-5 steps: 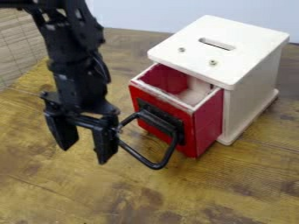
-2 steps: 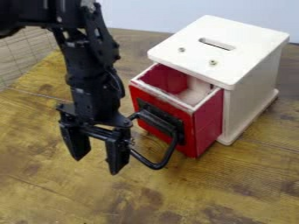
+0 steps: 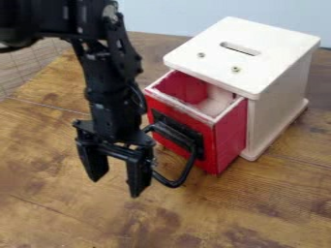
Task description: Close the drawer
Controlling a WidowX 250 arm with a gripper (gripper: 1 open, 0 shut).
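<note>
- The gripper (image 3: 115, 172) is shifting rightward and lower across the desk (image 3: 52, 208), closing in beside the drawer's black loop handle (image 3: 179, 155).

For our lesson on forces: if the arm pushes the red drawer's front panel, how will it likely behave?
The red drawer sits partly out of the white cabinet, so it should probably slide straight in rather than tip. Its boxy walls look rigid, so little flex is likely. The black loop handle juts forward and might catch the open gripper.

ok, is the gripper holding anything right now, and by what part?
Nothing is held. The black gripper is open, its fingers pointing down at the wooden table, just left of the red box-shaped drawer's black loop handle.
</note>
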